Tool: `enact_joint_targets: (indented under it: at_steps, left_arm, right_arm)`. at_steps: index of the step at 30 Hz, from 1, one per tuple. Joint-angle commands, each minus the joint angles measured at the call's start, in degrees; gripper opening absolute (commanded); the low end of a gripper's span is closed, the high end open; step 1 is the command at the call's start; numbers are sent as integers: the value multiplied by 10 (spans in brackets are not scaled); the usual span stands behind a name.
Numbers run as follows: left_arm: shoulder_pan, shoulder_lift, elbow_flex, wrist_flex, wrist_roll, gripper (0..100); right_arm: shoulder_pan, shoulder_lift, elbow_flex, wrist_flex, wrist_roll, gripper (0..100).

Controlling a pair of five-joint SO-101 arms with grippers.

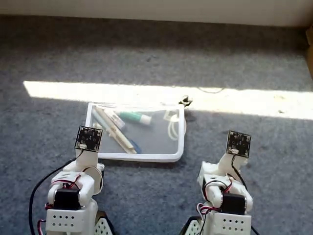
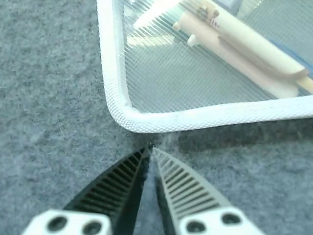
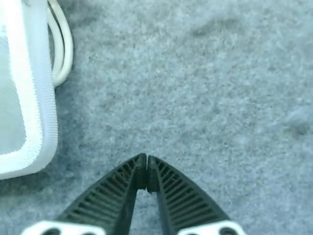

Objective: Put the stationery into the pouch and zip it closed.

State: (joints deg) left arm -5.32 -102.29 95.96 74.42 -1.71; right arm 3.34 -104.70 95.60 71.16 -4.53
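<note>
Since the stationery already lies inside the pouch (image 1: pixel 142 157), what remains, as I judge it, is the zip, and that turns on where the pull sits relative to each arm. Flat on the grey worktop (image 1: pixel 146 200), the pouch has its long axis running left to right across the front of both arms, with more of it before the left arm (image 1: pixel 73 191) than the right arm (image 1: pixel 226 196). Through its mesh show a cream pen (image 1: pixel 115 129) lying at a slant and a green-and-white marker (image 1: pixel 133 117) nearer the far edge. A small dark piece (image 1: pixel 185 101) at the far right corner is probably the zip pull, though it is too small to be sure, and I cannot tell whether the zip is open or shut. A white cord loop (image 1: pixel 172 128) lies at that same right end.

The right arm is the nearer to that corner; the pull lies ahead of its jaws and a little toward the left arm. The right jaws are closed, tips together, holding nothing, with the pouch's near right corner (image 3: pixel 41 112) off to one side, near but apart. The left jaws are likewise closed and empty, their tips just beside the rim of the near left corner (image 2: pixel 161 125), seemingly not touching it.
</note>
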Motion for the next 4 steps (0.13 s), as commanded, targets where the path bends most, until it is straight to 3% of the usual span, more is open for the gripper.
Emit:
enact_joint_targets:
  at_steps: [1,4]
  left_arm:
    - [-9,0,13,4,5,11]
    - [-9,0,13,4,5,11]
  right_arm:
    - [-2,-5,88,5,-4,5]
    - [-2,-5,88,5,-4,5]
